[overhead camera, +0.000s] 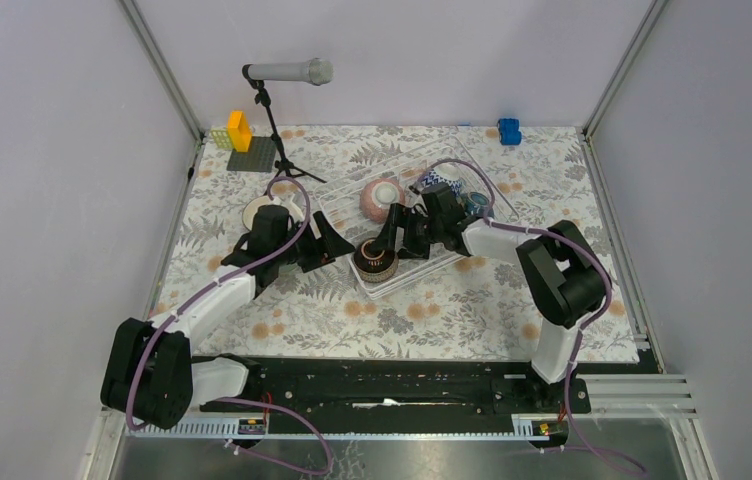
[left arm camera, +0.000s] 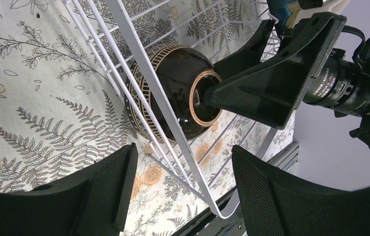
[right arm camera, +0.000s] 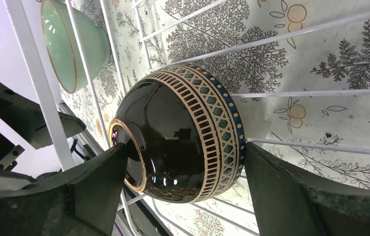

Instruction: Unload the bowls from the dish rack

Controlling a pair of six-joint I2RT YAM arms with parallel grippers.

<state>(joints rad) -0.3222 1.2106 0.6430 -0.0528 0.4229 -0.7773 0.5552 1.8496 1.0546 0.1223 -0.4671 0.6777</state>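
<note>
Over the flowered tabletop (overhead camera: 452, 310), the left hand (overhead camera: 342, 243) hangs released just outside the dish rack's (left arm camera: 148, 73) near corner, where the dark brown bowl (right arm camera: 183, 137) lies tipped between the right hand's (right arm camera: 185, 152) wide-spread fingers (right arm camera: 291, 196), one touching its foot, though whether they grip it I cannot tell.

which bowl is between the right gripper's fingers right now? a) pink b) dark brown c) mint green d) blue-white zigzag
b: in the right wrist view the right gripper has one finger on each side of the dark brown bowl in the dish rack, while the mint green bowl sits off to the side.
</note>
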